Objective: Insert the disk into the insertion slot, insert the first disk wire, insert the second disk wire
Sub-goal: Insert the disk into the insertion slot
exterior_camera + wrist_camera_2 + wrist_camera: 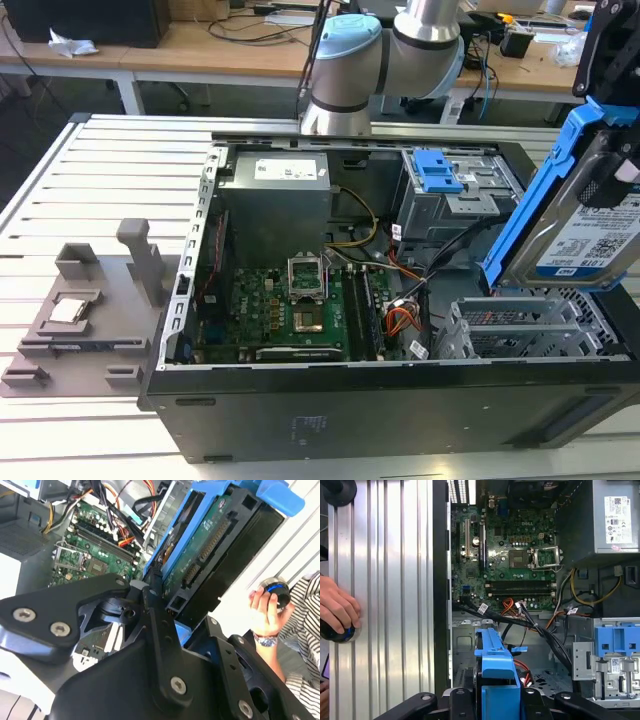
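One disk (585, 215): in the air, clamped in the gripper (498, 700), over the corner of the computer case (400, 410) that lies nearest the camera on the exterior view's right.
Long axis: steeply tilted, upper end leaning toward the exterior view's right, lower end pointing down at the silver perforated drive cage.
Faces: white-and-blue label side turned to the exterior camera; green circuit-board side with its connector row turned to the second wrist camera.
Blue carrier (495, 655): framing the disk, one long rail along the edge toward the exterior view's left.
Fingers: black, closed on the carrier from both sides, nothing else in the grip.
Insertion slot (525, 322): just below the disk's lower end, apart from it.
Taller grey cage (450, 200): along the case's far edge, ridged blue tab (437, 170) on top.
Labels: barcode patches and small print on the disk's sticker; white printed sticker on the grey power supply (275, 200); none readable.
Wires (400, 322): red, orange and black bundle between motherboard (290, 310) and drive cage.
Person's hand (337, 607): on a round black knob with a blue ring, on the slatted aluminium table (90, 180) beside the case.
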Controlling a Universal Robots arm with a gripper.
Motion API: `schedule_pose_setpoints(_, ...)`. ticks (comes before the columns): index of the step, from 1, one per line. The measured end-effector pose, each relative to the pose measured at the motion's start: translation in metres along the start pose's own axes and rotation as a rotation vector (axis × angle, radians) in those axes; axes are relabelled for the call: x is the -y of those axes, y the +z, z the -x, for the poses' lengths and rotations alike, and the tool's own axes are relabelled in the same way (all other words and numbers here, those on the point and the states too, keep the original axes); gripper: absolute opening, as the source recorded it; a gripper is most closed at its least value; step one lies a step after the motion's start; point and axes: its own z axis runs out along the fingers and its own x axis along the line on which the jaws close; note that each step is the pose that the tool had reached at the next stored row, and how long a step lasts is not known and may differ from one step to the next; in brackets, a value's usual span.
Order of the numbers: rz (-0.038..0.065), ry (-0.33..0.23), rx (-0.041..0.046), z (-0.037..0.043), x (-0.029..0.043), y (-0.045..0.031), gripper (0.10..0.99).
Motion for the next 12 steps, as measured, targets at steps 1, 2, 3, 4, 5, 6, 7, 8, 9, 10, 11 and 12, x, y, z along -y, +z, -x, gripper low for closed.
schedule_pose_setpoints(1,0.0,0.0,0.0,0.0,0.0,0.0,0.365)
schedule_pose_setpoints(2,0.0,0.0,-0.0001,0.0,0.0,0.0,0.365)
schedule_pose_setpoints(3,0.0,0.0,-0.0001,0.0001,0.0,-0.0001,0.365)
schedule_pose_setpoints(4,0.0,0.0,0.0,0.0001,-0.0004,0.0001,0.365)
schedule_pose_setpoints(5,0.0,0.0,0.0001,0.0001,-0.0013,0.0006,0.365)
schedule_pose_setpoints(6,0.0,0.0,0.0,0.0001,-0.0017,0.001,0.365)
schedule_pose_setpoints(7,0.0,0.0,0.0,0.0001,-0.0018,0.0015,0.365)
schedule_pose_setpoints(8,0.0,0.0,0.0,0.0,-0.002,0.0025,0.365)
schedule_pose_setpoints(9,0.0,0.0,0.0,0.0001,-0.0021,0.0029,0.365)
schedule_pose_setpoints(10,0.0,0.0,-0.0001,0.0001,-0.0021,0.0034,0.365)
schedule_pose_setpoints(11,0.0,0.0,0.0,0.0001,-0.0021,0.0042,0.365)
schedule_pose_setpoints(12,0.0,0.0,0.0,0.0001,-0.002,0.0046,0.365)
